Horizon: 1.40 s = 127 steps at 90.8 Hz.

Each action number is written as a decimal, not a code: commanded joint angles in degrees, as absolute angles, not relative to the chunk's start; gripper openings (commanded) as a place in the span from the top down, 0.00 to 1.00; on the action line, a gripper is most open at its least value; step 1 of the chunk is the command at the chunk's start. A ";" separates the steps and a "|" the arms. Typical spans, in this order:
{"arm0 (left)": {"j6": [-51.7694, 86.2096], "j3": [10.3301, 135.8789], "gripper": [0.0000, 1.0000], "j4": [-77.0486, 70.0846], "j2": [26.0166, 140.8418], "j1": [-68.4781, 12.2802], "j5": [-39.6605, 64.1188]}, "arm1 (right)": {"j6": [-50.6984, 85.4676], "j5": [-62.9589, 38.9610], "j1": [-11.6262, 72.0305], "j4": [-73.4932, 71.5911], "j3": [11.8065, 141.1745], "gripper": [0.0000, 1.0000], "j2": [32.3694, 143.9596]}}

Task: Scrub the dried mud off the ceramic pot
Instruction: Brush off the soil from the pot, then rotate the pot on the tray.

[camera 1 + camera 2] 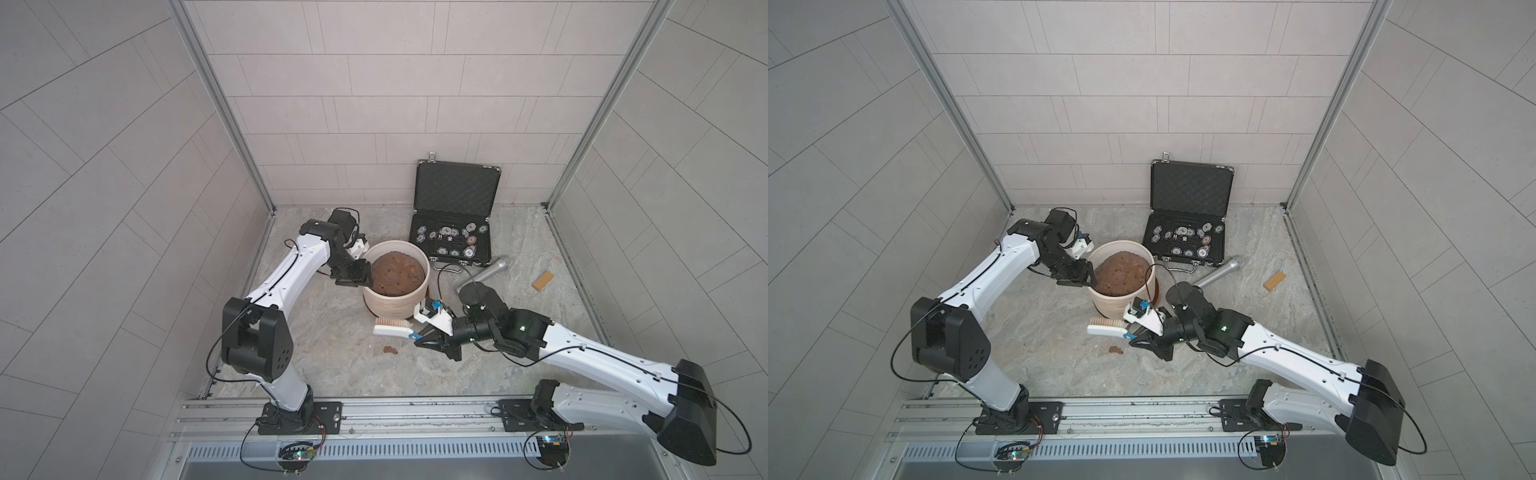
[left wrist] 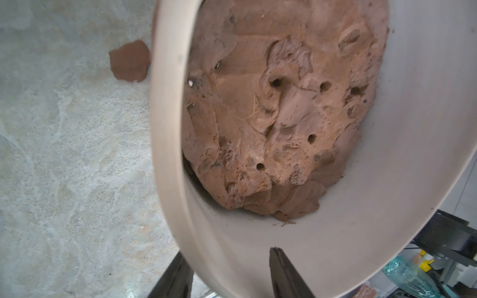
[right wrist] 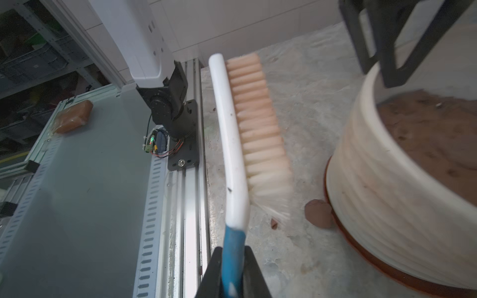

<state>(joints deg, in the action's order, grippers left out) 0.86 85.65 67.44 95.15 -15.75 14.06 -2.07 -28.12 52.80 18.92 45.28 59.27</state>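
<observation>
The ceramic pot (image 1: 392, 306) stands mid-floor, heaped with brown soil (image 1: 398, 276). The left gripper (image 1: 368, 277) straddles its rim, one finger (image 2: 284, 273) inside and one outside; whether they pinch the wall cannot be told. Behind stands an open black case (image 1: 457, 187). The right gripper (image 3: 233, 251) is clamped on the blue handle of a white brush (image 3: 232, 129), bristles facing the pot. A blob of dried mud (image 3: 318, 212) lies just beside the pot's base. The markings on the case's poker chips (image 1: 446, 231) are too small to read
</observation>
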 commanded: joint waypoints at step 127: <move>4.31 93.03 0.53 73.18 103.63 -23.64 2.65 | -1.77 -11.26 51.77 22.80 48.18 1.00 48.56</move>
